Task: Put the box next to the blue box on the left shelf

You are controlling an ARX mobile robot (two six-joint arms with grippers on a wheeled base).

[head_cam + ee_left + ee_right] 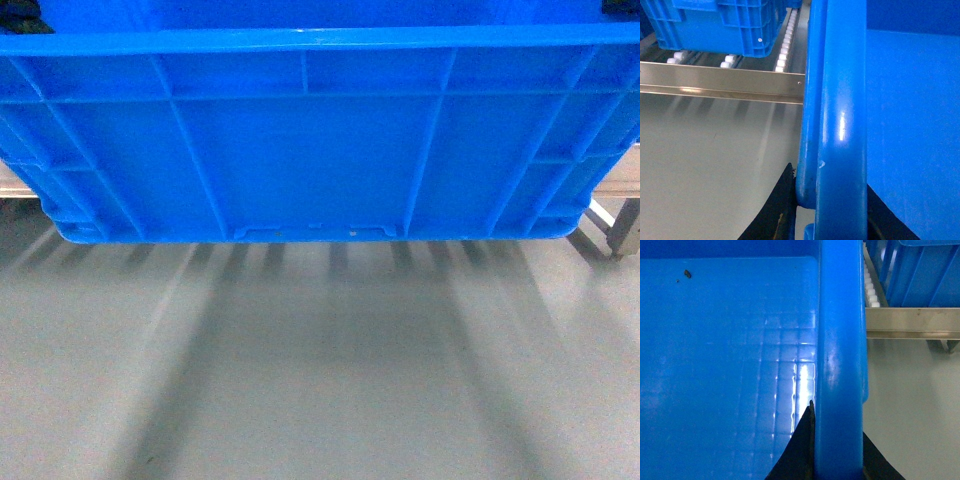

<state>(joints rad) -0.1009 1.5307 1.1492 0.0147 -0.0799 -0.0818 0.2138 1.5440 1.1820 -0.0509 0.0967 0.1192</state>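
Grey smooth floor [320,380] below, streaked with shadows. Held aloft above it, large blue ribbed plastic crate [320,140], rim clamped from both sides: left pincer [832,220] closed astride left rim, right pincer [837,455] closed astride right rim. Beyond left pincer, second blue plastic crate [725,25] on metal roller shelf [720,82].
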